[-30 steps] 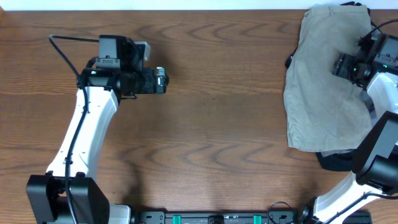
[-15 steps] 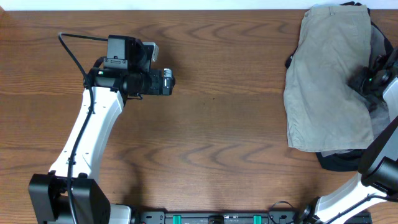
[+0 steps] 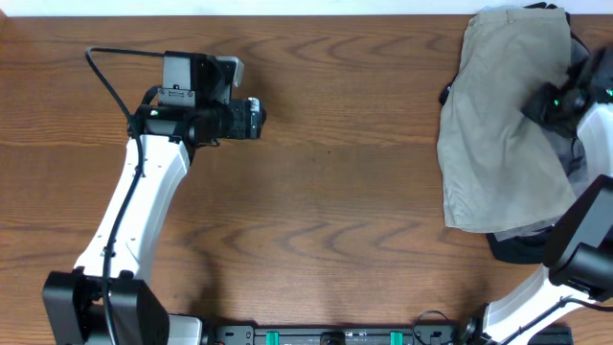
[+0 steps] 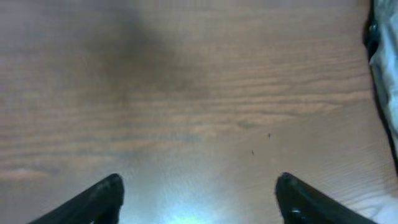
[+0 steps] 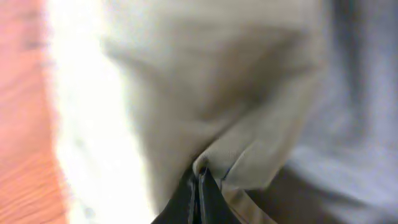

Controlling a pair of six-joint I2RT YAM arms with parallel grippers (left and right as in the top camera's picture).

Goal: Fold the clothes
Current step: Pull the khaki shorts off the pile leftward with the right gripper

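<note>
The clothes, a pair of wrinkled khaki-beige shorts [image 3: 498, 115], lie in a heap at the table's far right. My right gripper [image 3: 541, 103] sits on their right edge. In the right wrist view its black fingers [image 5: 189, 199] are pressed together, shut on a raised fold of the khaki cloth [image 5: 249, 155]. My left gripper [image 3: 259, 117] hovers over bare wood left of the middle, far from the shorts. It points right and stands open, with nothing between its fingertips [image 4: 106, 193]. A pale edge of cloth [image 4: 387, 81] shows at the right border of the left wrist view.
A darker grey garment [image 5: 364, 93] lies under the shorts on their right side. A black garment [image 3: 517, 247] sticks out below them near the right arm's base. Brown wooden table [image 3: 364, 211] stretches between the two arms.
My right gripper has closed onto a fold at the shorts' right edge and lifted it slightly. The left gripper shifted a little to the right and its jaws narrowed somewhat.
</note>
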